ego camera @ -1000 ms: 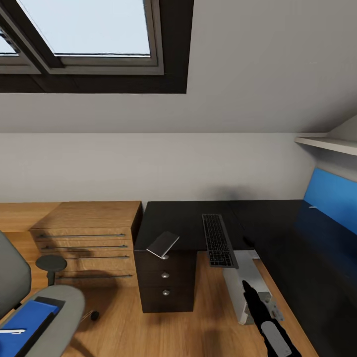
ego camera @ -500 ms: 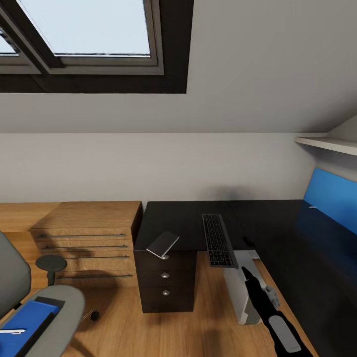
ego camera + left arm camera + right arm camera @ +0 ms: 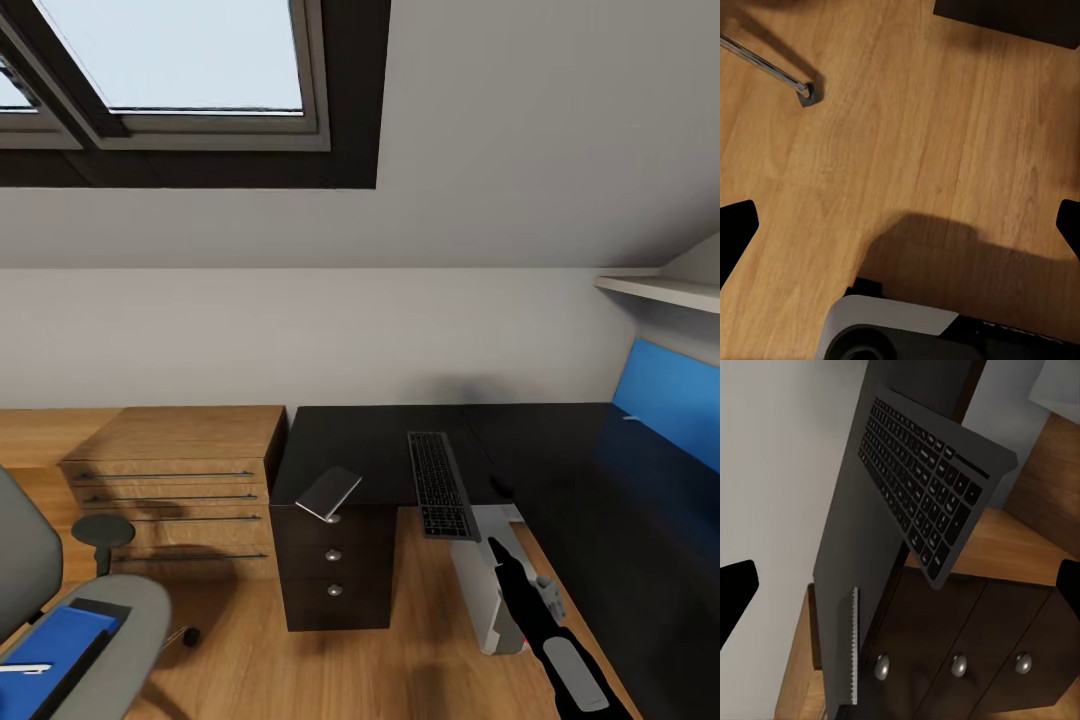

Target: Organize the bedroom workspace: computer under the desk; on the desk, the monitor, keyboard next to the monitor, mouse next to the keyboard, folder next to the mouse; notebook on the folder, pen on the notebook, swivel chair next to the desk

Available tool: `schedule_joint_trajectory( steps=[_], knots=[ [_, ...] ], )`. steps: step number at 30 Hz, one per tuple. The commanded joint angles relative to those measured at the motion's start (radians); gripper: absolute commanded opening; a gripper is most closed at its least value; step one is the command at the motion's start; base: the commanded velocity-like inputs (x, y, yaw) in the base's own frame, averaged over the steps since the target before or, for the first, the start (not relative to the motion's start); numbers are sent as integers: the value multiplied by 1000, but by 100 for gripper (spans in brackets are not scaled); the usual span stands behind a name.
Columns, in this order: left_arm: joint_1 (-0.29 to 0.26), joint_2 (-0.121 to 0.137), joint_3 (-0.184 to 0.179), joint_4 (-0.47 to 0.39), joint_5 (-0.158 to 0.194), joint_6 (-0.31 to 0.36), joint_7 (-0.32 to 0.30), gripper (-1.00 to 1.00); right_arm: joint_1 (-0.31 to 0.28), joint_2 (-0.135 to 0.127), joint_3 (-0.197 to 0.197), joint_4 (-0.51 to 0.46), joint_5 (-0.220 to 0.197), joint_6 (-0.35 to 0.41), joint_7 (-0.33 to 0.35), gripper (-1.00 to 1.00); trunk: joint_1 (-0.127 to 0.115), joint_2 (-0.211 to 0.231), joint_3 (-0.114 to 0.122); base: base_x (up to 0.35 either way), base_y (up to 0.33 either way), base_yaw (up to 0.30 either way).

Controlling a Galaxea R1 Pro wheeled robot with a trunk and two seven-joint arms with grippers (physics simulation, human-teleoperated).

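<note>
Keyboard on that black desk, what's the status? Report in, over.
Right gripper open, just short of keyboard. Keyboard overhangs desk front edge, above computer. Left gripper open over floor. Nothing blocking.

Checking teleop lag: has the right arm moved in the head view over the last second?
Yes. The right gripper rose from beside the computer toward the keyboard's near end, mostly within the first half second; the keyboard and desk stayed fixed.

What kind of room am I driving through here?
Likely an attic bedroom's work corner: a skylight in the sloped ceiling, a black desk with a keyboard, and a swivel chair.
</note>
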Motion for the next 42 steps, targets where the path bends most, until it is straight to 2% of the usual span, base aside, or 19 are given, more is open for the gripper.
schedule_joint_trajectory(
  steps=[1, 14, 26, 38, 42],
  knots=[
    [0, -1, 4, -2, 6, 0, -7, 100, 0, 0, -3, 0, -10, 8, 4, 100, 0, -1, -1, 0, 0, 0],
    [0, -1, 4, -2, 6, -1, -7, 100, 0, 1, -4, 32, -11, 4, 6, 100, 0, -1, -1, 184, 0, 0],
    [0, -1, 3, -13, 7, -7, -7, 100, 0, 4, -6, 42, -14, 6, 5, 100, 0, -1, -1, 28, 0, 0],
    [0, -3, 3, -17, 7, -8, -7, 100, 0, 2, 0, 42, -12, 5, 27, 100, 46, -85, -39, 0, 0, 0],
    [0, -8, 2, -75, 6, -3, -6, 100, 0, 2, 1, 42, -11, 5, 63, 100, 62, -113, -51, 0, 0, 0]
  ],
)
